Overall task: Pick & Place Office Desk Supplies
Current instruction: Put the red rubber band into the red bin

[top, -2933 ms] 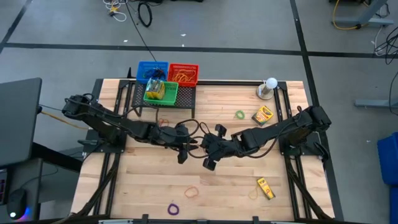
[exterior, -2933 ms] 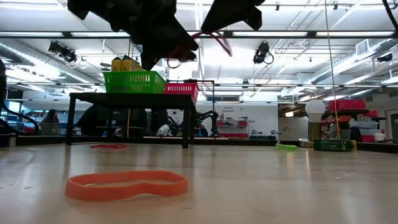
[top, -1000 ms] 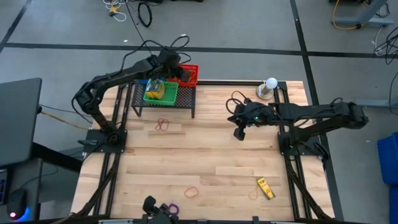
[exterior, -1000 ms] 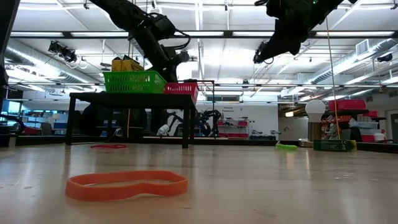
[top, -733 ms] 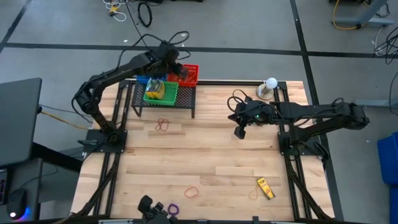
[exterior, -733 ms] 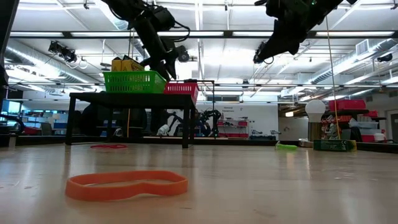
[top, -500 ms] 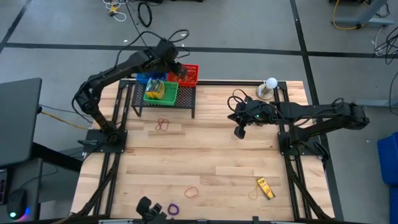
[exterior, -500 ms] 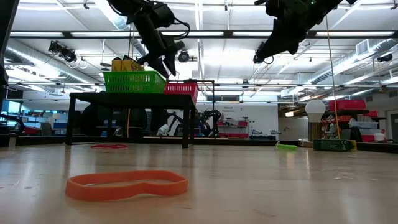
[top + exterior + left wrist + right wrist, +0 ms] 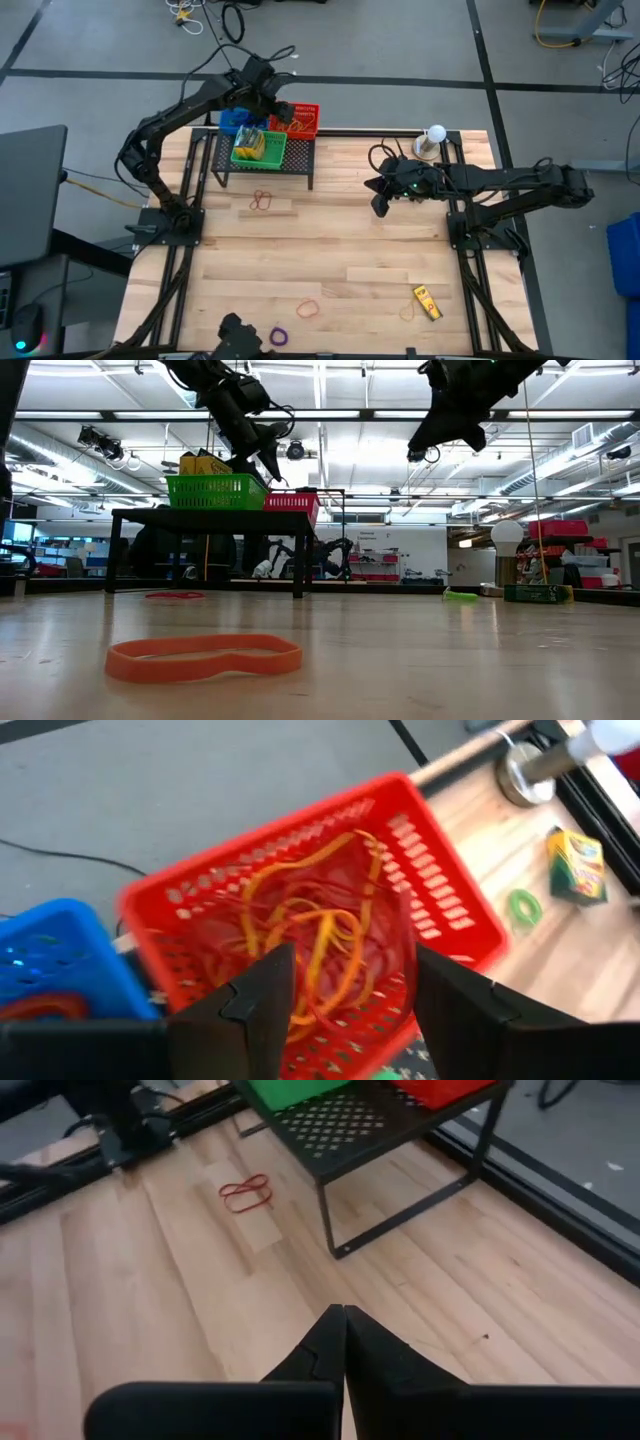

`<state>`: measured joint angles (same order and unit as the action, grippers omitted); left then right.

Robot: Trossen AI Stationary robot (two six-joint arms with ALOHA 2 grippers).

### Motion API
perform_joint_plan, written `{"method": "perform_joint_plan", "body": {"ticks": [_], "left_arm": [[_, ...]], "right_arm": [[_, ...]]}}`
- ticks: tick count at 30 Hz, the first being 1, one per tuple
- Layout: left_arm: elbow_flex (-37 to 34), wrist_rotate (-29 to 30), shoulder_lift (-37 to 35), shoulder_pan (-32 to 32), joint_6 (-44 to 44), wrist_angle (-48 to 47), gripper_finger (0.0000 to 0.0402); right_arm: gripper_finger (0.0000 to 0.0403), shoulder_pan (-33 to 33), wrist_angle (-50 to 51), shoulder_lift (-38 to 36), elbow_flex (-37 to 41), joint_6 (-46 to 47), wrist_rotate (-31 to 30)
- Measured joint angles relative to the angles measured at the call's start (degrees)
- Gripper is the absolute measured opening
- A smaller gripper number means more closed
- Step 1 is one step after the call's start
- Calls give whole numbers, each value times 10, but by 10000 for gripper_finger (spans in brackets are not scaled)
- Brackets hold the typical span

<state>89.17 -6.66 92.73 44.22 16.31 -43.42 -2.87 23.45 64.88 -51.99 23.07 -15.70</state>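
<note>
Rubber bands heaped in red basket, directly below left gripper | its jaws apart, red band still at the fingers | right gripper jaws closed, empty, over mid-desk | nearest loose red band on desk, between both arms

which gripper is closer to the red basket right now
Left. The left gripper hangs open just above the red basket; the right gripper hangs shut over mid-table, well away.

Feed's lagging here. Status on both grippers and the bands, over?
Left gripper open above red basket, bands lying inside. Right gripper shut, empty, above mid-table. Red band loose by rack. Nothing in the way.
</note>
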Motion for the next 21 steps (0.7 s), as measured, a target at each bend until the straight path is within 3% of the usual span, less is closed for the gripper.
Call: {"method": "perform_joint_plan", "body": {"ticks": [4,12,21], "left_arm": [[0,-5,0,17,4,2,211],[0,-83,0,54,49,2,237],[0,-223,0,86,97,24,232]], "right_arm": [[8,0,1,0,0,36,-21],[8,0,2,0,0,97,-25],[8,0,2,0,0,127,-24]]}}
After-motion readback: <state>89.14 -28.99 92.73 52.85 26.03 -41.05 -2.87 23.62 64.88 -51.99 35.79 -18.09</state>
